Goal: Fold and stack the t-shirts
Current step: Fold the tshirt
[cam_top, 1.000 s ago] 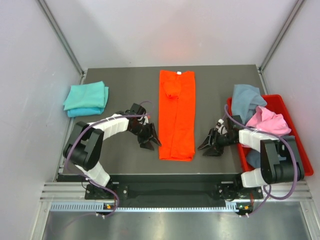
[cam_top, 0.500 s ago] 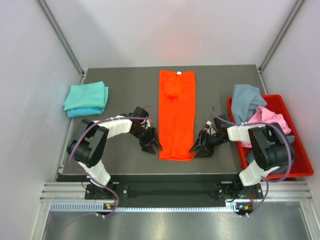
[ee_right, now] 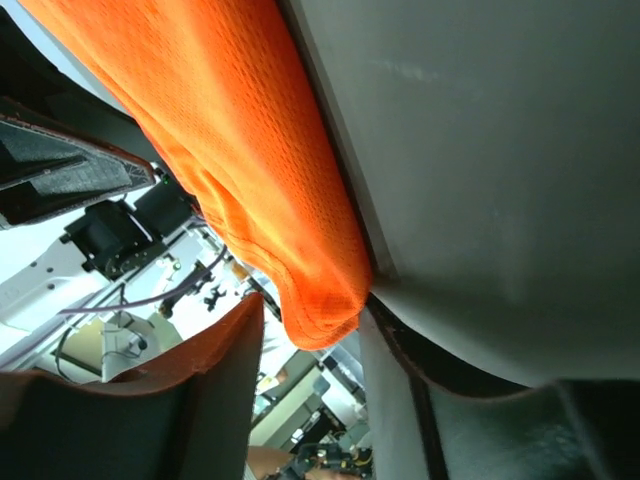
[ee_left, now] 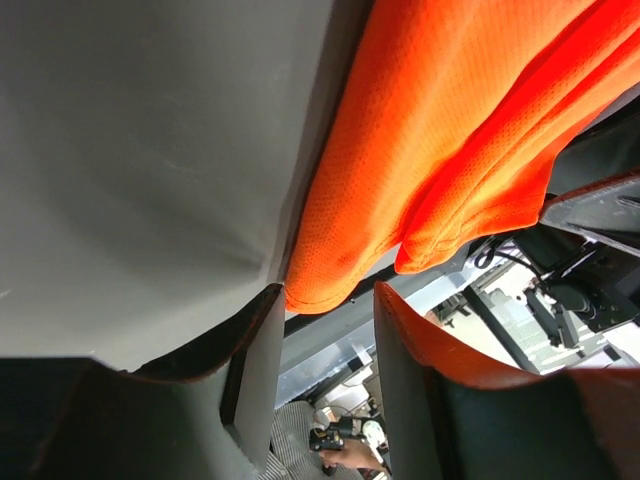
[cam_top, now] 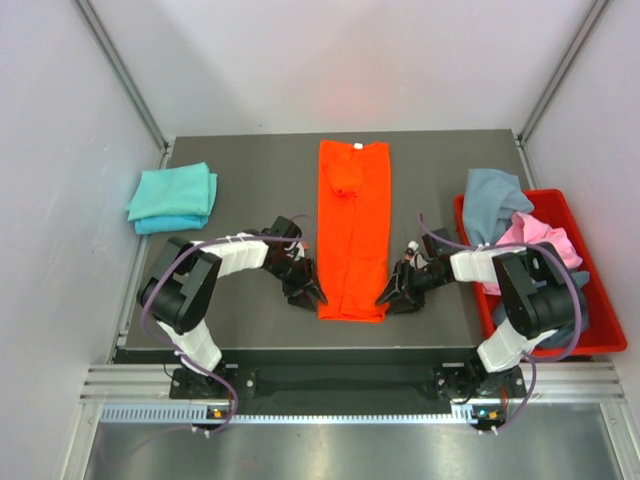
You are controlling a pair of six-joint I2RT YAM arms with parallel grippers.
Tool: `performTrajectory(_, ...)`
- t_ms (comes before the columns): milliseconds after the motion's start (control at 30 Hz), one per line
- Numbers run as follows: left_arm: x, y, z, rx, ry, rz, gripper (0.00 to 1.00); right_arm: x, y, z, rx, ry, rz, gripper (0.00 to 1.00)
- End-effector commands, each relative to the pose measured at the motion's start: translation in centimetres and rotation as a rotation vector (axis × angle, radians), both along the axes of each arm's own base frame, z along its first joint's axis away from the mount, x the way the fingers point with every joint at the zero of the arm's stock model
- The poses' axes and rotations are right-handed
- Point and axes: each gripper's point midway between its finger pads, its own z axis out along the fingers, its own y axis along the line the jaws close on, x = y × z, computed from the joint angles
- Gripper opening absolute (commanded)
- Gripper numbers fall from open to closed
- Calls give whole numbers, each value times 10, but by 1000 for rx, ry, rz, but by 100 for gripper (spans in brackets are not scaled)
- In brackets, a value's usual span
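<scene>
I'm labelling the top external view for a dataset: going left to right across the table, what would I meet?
teal t-shirts → left gripper → orange t-shirt → right gripper → red bin

Bright orange t-shirt (cam_top: 353,230), fine mesh weave, white neck label (cam_top: 358,146). Plain teal t-shirt (cam_top: 172,196), grey-blue t-shirt (cam_top: 492,198), pink t-shirt (cam_top: 541,243). Red bin (cam_top: 604,300). Dark grey table (cam_top: 250,170).

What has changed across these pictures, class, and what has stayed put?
The left gripper and right gripper each slid inward to the near corners of the orange shirt. Their open fingers now straddle the hem, with nothing gripped yet. The shirt, teal pile and bin stayed put.
</scene>
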Motion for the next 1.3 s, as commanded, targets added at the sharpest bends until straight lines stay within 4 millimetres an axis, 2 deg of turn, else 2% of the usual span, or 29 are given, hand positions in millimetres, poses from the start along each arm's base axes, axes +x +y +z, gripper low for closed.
performTrajectory(0, -7, -7, 1, -25, 7, -17, 45, -18, -2, -2, -14, 51, 1, 42)
performTrajectory(100, -12, -7, 0, -28, 14, -25, 39, -17, -2, -3, -15, 39, -2, 33)
performTrajectory(167, -15, -7, -1, -31, 19, -29, 27, -16, -2, -2, -15, 24, 7, 26)
performTrajectory(233, -17, -6, -2, -24, 25, -32, 20, -12, -1, 1, -8, 5, 14, 17)
performTrajectory(267, -18, -5, -3, -24, 22, -36, 13, -10, 0, 1, -3, -6, 15, 13)
performTrajectory(300, -18, -5, -3, -24, 19, -35, 9, -10, -1, 2, -5, -17, 18, 5)
performTrajectory(333, -18, -5, -2, -24, 16, -38, 6, -10, -2, 1, -16, -23, 16, 0)
performTrajectory(400, -15, -6, 1, -31, -5, -46, 0, -12, -3, 0, -19, -25, 14, 0)
performTrajectory(700, -13, 12, -7, 42, -39, -42, 0, -18, -15, -6, -87, -77, 32, 0)
performTrajectory(767, -11, 18, -12, 44, -24, -20, 0, -17, -19, -8, -99, -76, 23, 0)
performTrajectory(933, -8, 17, -12, 24, -40, -29, 0, -8, -26, -8, -130, -114, 37, 0)
performTrajectory(1133, 12, 14, 24, 12, -156, -106, 0, 18, -30, 22, -146, -278, 71, 0)
performTrajectory(1233, 31, 5, 50, -26, -267, -122, 0, 29, -31, 39, -147, -363, 63, 0)
performTrajectory(1267, 40, 1, 65, -44, -317, -123, 0, 34, -30, 45, -145, -392, 63, 0)
